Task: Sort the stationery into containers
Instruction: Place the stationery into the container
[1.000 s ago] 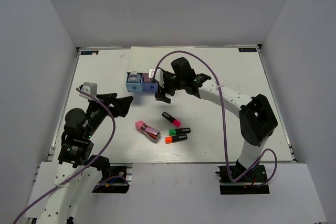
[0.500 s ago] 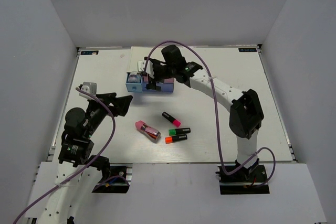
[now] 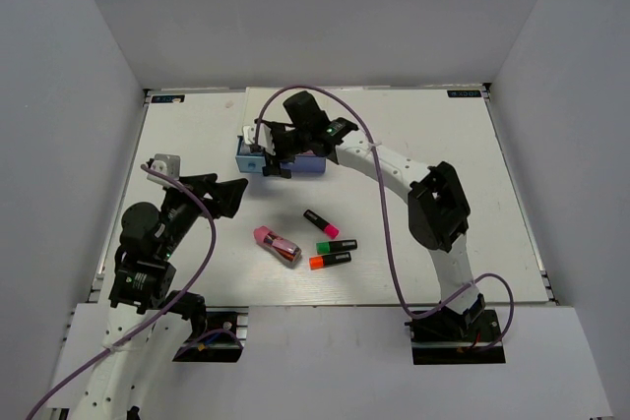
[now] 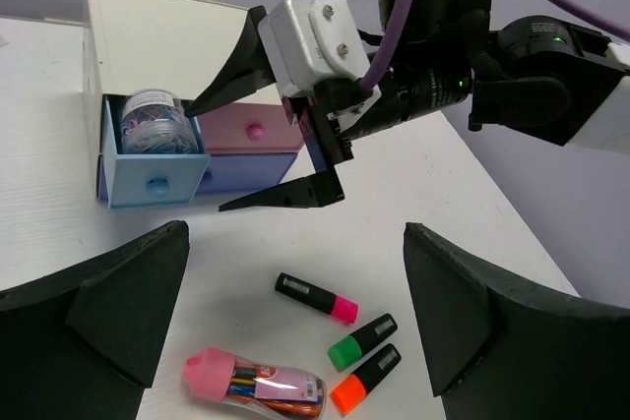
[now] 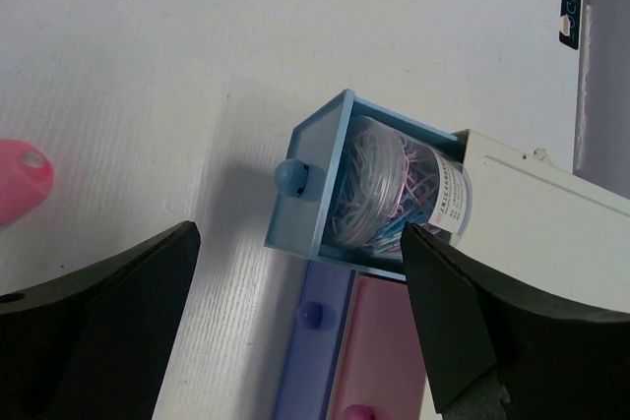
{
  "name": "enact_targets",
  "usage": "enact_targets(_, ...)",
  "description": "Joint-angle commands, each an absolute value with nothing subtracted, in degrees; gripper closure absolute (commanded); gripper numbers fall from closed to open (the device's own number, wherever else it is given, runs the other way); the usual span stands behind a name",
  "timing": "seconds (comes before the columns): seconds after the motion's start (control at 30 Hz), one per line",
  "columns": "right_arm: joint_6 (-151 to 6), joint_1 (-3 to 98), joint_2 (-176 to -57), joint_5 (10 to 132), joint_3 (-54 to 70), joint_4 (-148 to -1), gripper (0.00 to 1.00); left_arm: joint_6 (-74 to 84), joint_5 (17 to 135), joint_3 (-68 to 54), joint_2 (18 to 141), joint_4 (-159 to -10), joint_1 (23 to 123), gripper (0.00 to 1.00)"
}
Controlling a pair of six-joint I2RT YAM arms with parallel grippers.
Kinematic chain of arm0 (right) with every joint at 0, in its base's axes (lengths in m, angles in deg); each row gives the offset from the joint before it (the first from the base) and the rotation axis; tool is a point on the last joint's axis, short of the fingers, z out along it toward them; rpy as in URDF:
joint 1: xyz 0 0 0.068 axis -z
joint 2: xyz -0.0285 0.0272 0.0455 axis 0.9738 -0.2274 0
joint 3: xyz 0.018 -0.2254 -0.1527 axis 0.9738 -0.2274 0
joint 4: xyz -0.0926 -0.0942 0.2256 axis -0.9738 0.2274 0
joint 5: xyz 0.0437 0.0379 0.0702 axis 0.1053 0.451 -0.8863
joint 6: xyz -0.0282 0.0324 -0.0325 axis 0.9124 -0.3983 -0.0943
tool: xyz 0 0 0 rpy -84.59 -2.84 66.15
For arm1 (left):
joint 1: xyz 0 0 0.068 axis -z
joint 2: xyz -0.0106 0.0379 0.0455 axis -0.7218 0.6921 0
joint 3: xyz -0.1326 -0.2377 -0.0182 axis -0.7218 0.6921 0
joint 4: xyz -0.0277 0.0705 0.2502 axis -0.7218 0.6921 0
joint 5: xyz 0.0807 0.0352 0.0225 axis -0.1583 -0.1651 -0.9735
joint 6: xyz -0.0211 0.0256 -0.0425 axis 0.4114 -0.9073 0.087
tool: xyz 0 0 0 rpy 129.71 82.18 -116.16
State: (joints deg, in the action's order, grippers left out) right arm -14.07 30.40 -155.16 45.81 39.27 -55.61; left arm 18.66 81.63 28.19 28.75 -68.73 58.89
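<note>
At the near left of the worktop point(image 3: 187, 135), the left claw point(image 3: 222, 197) hangs wide open and empty. Farther back and to its right, the right claw point(image 3: 264, 151), also spread wide and gripping nothing, is at the pulled-out light blue drawer point(image 4: 153, 182) (a clear jar of paper clips point(image 4: 148, 125) sits in it) of the white-topped drawer unit point(image 4: 157, 27). Nearer lie the pink-capped oblong case point(image 3: 277, 245), then the pink-ended marker point(image 3: 321, 223), the green-ended marker point(image 3: 337, 245) and the orange-ended marker point(image 3: 330, 261), all loose on the worktop.
</note>
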Motion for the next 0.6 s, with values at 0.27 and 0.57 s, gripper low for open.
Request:
enact_targets(0.27, -11.9, 29.3, -157.8, 44.6, 43.9, -55.4, 0.10, 18.3, 82.2, 28.5, 27.7, -69.0, 58.0, 0.00)
enact_targets(0.57, -7.3, 28.8, -158.1, 42.3, 43.6, -48.6, 0.10, 18.3, 82.2, 28.5, 27.7, -69.0, 58.0, 0.00)
